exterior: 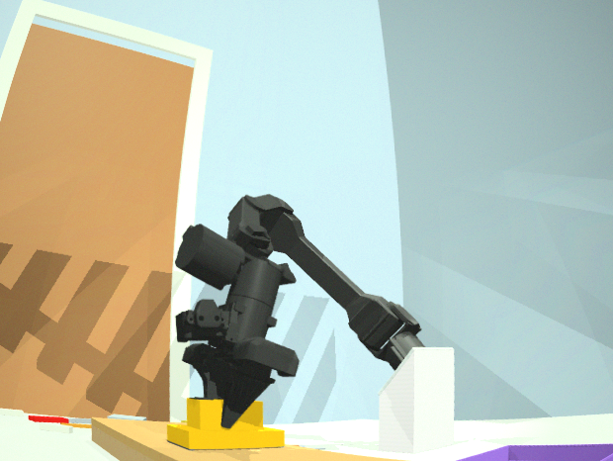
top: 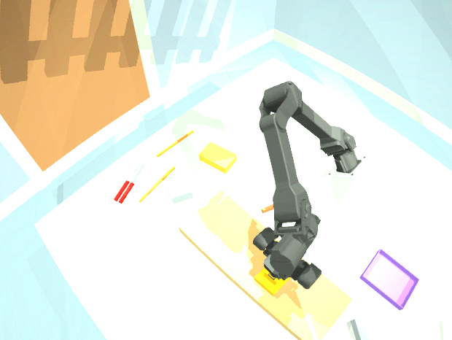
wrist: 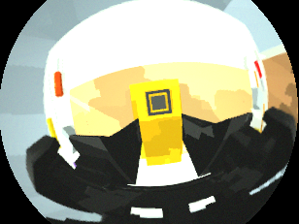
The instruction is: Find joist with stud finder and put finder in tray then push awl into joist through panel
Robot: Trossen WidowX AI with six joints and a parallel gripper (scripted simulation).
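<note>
My gripper (exterior: 218, 411) (wrist: 157, 116) is shut on the yellow stud finder (top: 269, 284) (exterior: 237, 438) (wrist: 162, 135). The stud finder's base is level, on or just above the wooden floor panel (top: 233, 237) (exterior: 129, 440) (wrist: 107, 103). Its top shows a dark square outline with a grey centre in the wrist view; no lit lamp is visible. An orange handle (top: 267, 209), likely the awl's, lies beyond the panel, partly hidden behind the arm. The purple tray (top: 380, 293) (exterior: 550, 451) stands right of the panel and looks empty. The joist is hidden.
A yellow block (top: 215, 155), two thin yellow sticks (top: 157, 184) (top: 166, 149) and a red-handled tool (top: 124, 192) (exterior: 47, 418) (wrist: 256, 67) lie at the left. A pale grey block (top: 181, 198) is near the panel. An orange-red piece (wrist: 58, 83) shows at the wrist view's left.
</note>
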